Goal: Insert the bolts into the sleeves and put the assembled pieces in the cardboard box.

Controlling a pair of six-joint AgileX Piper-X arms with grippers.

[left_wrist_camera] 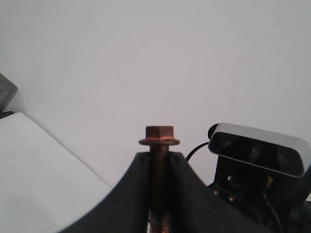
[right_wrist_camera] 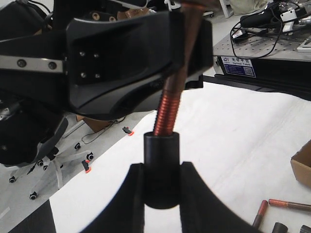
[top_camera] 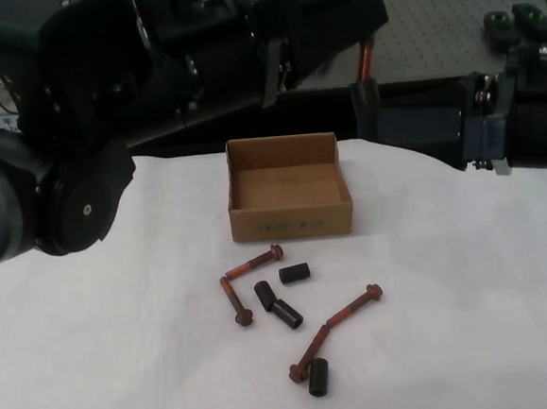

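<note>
Above the far side of the bench, my left gripper (left_wrist_camera: pixel 159 158) is shut on a rusty orange bolt (left_wrist_camera: pixel 159 137), whose hex head sticks out past the fingers. My right gripper (right_wrist_camera: pixel 161 170) is shut on a black sleeve (right_wrist_camera: pixel 161 158). The bolt's threaded end (right_wrist_camera: pixel 167 111) meets the sleeve's mouth; how deep it sits is hidden. In the high view the held bolt (top_camera: pixel 366 65) hangs upright between both arms, behind the open cardboard box (top_camera: pixel 291 224). Several loose bolts (top_camera: pixel 254 261) and several black sleeves (top_camera: pixel 294 274) lie on the white cloth in front of the box.
The white cloth (top_camera: pixel 125 368) covers the bench. A loose bolt (top_camera: pixel 353 305) and a sleeve (top_camera: pixel 318 376) lie nearest the front. A perforated metal plate (top_camera: pixel 447 1) stretches behind the arms. The left arm's bulky base (top_camera: pixel 54 184) stands at the left.
</note>
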